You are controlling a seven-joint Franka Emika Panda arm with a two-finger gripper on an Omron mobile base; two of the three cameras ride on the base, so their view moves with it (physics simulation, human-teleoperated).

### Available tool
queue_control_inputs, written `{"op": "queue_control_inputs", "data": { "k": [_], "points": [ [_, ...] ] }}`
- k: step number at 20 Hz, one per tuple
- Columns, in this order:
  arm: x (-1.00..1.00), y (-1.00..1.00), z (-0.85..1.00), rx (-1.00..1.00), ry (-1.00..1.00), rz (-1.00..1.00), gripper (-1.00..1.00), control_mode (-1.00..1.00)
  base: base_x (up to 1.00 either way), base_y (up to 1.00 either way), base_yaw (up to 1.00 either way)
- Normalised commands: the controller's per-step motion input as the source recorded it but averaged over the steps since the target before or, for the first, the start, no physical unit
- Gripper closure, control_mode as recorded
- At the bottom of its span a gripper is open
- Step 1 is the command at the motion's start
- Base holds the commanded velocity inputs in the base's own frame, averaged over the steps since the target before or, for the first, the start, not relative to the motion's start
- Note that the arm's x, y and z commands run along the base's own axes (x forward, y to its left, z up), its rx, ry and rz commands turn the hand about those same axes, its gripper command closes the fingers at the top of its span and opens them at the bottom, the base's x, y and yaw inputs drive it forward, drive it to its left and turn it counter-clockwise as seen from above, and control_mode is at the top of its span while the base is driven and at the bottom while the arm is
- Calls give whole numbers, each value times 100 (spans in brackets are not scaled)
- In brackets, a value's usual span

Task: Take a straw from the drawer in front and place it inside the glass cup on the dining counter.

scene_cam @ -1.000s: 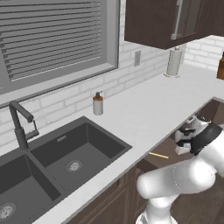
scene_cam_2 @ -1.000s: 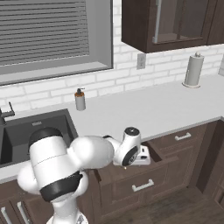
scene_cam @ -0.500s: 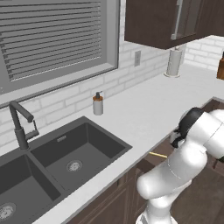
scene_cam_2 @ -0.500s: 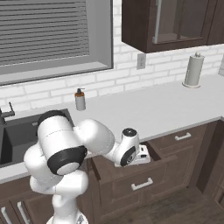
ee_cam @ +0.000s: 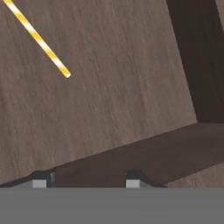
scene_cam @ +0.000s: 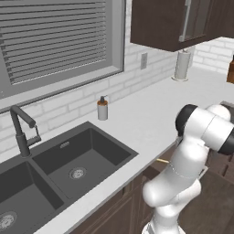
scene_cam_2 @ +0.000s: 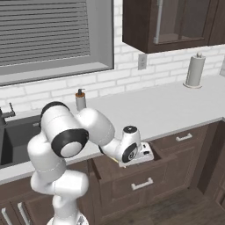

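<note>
Straw (ee_cam: 38, 39) flat on drawer (ee_cam: 113, 100) floor, ungrasped

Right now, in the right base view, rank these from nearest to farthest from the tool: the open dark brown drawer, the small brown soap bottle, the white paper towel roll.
1. The open dark brown wooden drawer: the tool sits right at it, below the counter edge.
2. The small brown soap bottle: up and left, against the brick wall.
3. The white paper towel roll: far right, at the back of the counter.
</note>
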Motion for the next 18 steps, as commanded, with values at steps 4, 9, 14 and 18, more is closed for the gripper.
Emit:
{"op": "queue_control_inputs", "data": {
  "k": [4,9,14,18],
  "points": [
    [-81,-44,-26,0,0,4,-100,-100,0,0,0],
    [-86,-42,-27,0,0,5,-100,-100,0,0,0],
    [-77,-37,-19,0,3,6,-100,-100,0,0,0],
    [-70,-48,-6,0,5,6,-100,-100,0,0,0]
  ]
}}
